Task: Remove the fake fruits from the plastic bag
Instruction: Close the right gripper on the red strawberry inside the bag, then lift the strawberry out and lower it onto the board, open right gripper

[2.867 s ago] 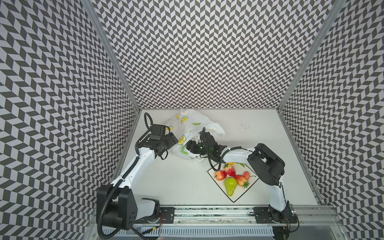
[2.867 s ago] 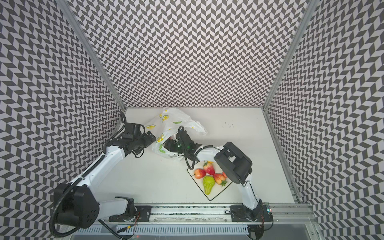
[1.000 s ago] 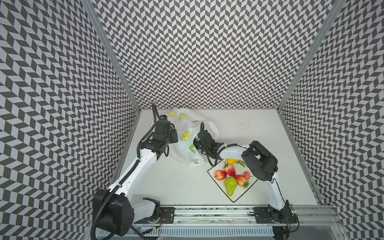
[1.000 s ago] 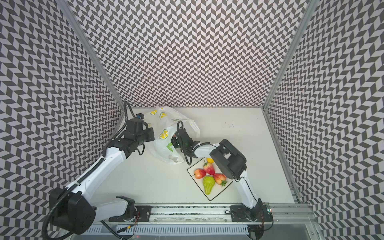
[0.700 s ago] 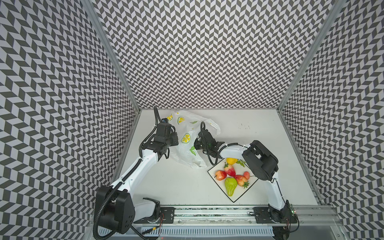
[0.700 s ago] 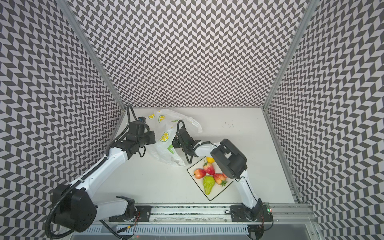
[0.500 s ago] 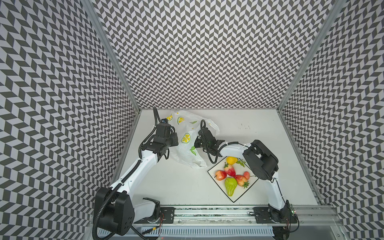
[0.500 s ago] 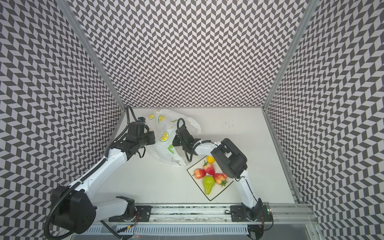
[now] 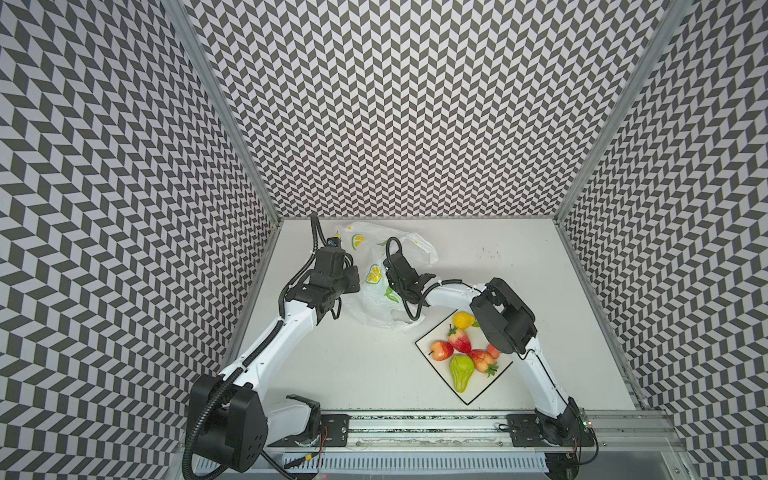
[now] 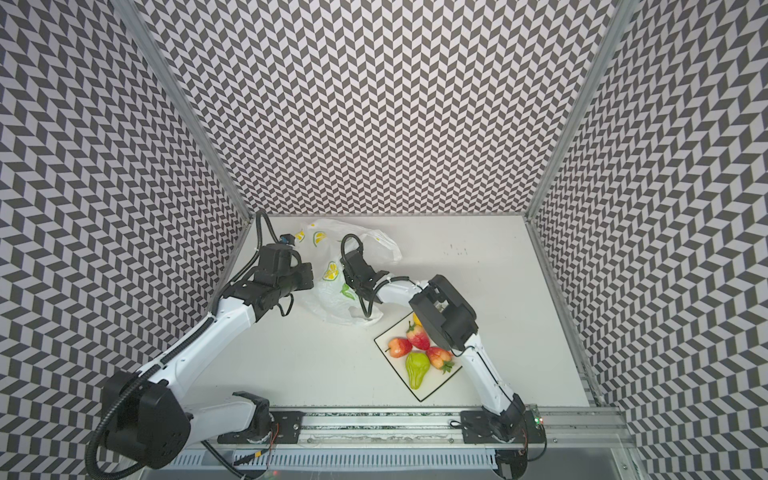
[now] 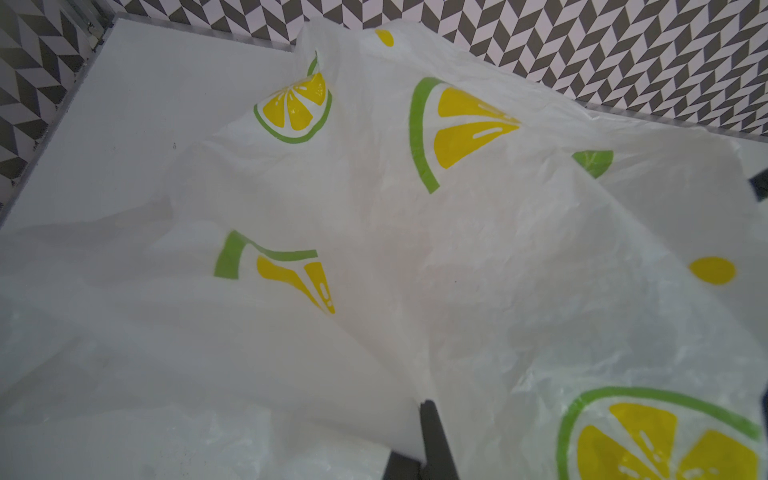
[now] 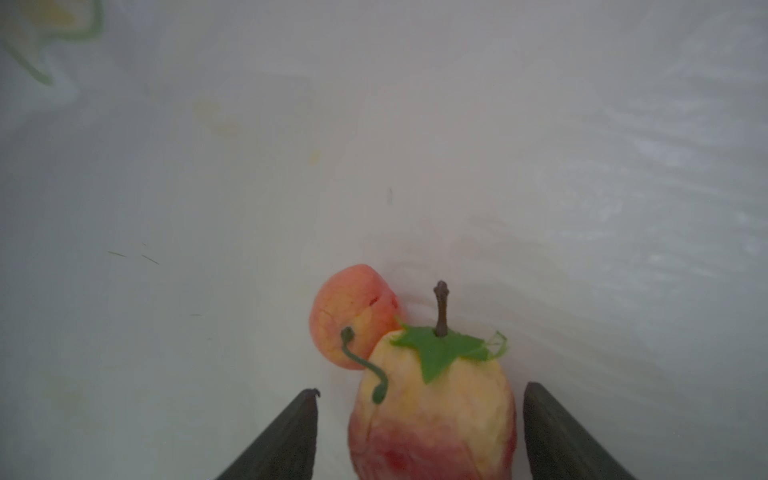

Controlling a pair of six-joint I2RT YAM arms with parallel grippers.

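Plate [image 9: 444,366] nearest, holding pear [image 9: 461,372], apple [image 9: 441,350], lemon [image 9: 463,320], strawberries [image 9: 459,343]. Behind it the bag [image 9: 374,299], pinched tight in left gripper [image 11: 426,405]. Right gripper [image 12: 419,392] inside bag, jaws spread either side of a red-yellow fruit [image 12: 432,419]; cherry [image 12: 349,316] just beyond it.

Both top views are bright, evenly lit and sharp; shadows on the counter [image 9: 353,365] are faint and soft-edged. Inside the plastic bag [image 12: 415,124] the right wrist view is dim, grey and hazy, the apple [image 12: 432,415] slightly soft. The left wrist view is dim and greyish, the bag's prints clear.
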